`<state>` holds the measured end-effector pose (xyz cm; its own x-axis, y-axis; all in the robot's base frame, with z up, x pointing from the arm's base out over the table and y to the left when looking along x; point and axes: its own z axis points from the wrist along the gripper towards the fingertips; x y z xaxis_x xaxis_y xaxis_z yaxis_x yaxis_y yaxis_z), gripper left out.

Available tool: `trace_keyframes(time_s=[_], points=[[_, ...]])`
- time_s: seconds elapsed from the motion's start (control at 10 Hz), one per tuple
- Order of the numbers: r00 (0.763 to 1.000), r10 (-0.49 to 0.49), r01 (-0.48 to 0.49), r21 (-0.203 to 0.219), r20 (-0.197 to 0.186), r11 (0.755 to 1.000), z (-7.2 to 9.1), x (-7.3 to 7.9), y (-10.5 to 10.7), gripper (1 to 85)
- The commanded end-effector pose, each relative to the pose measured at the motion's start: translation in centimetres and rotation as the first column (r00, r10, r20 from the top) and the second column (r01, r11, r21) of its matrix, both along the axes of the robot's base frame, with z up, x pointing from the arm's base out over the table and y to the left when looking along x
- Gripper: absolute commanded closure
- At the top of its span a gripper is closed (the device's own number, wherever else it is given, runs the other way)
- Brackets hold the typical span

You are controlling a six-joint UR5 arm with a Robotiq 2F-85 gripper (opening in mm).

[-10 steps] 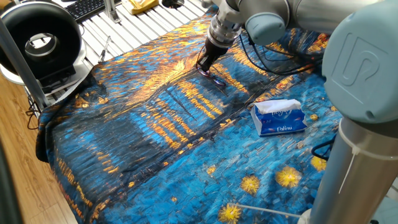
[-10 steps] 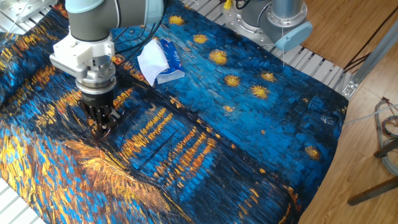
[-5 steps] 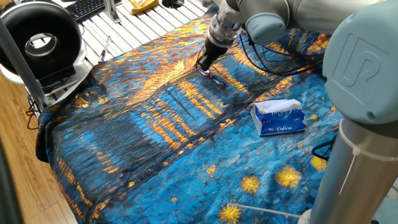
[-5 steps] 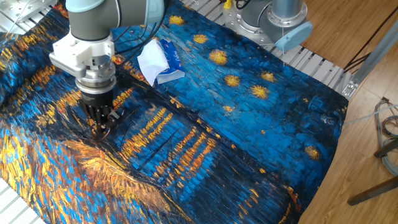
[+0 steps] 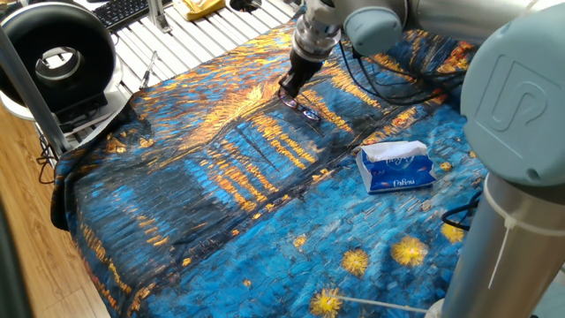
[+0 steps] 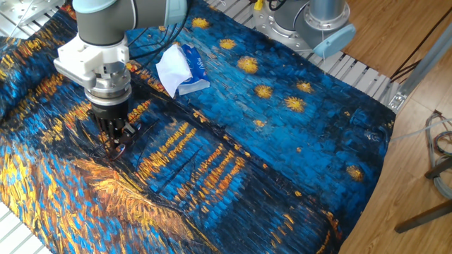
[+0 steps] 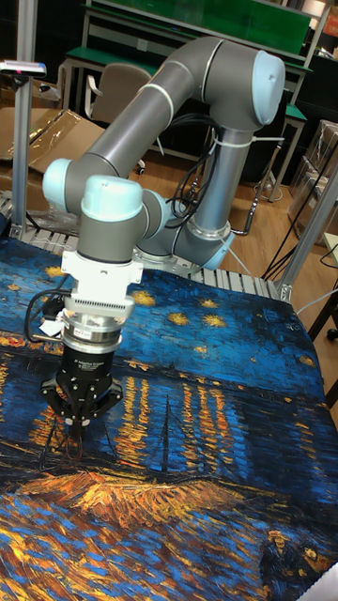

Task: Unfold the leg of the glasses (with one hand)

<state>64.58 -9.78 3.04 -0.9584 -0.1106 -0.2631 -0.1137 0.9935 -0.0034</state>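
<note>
The glasses lie on the painted blue-and-orange cloth, small, dark and thin, just right of my fingertips. My gripper points down at their left end and is a little above the cloth. In the other fixed view the gripper stands over the glasses, its fingers drawn together on the thin leg, which is too fine to make out clearly. In the tall fixed view the gripper shows its fingertips converged; the glasses are partly hidden behind it.
A blue tissue pack lies on the cloth to the right of the glasses, also visible at the top as the tissue pack. A black round device and a keyboard sit beyond the cloth's far left edge.
The arm and gripper have shifted slightly upward, staying low at the glasses. The tissue pack has not moved.
</note>
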Motion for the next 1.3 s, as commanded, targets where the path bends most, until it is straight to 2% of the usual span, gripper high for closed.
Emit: trace_keyframes(time_s=[0.0,0.1,0.4,1.2], points=[[1.0,0.011,-0.011,0.028,-0.01,1.0,0.8,0.0,0.6,81.0],[0.999,0.037,-0.037,0.035,0.004,0.999,0.6,0.2,0.7,65.3],[0.998,0.056,-0.056,0.026,0.002,0.998,-0.3,-0.4,0.0,56.0],[0.998,0.048,-0.049,0.029,0.033,0.998,-1.4,0.1,-0.5,57.3]])
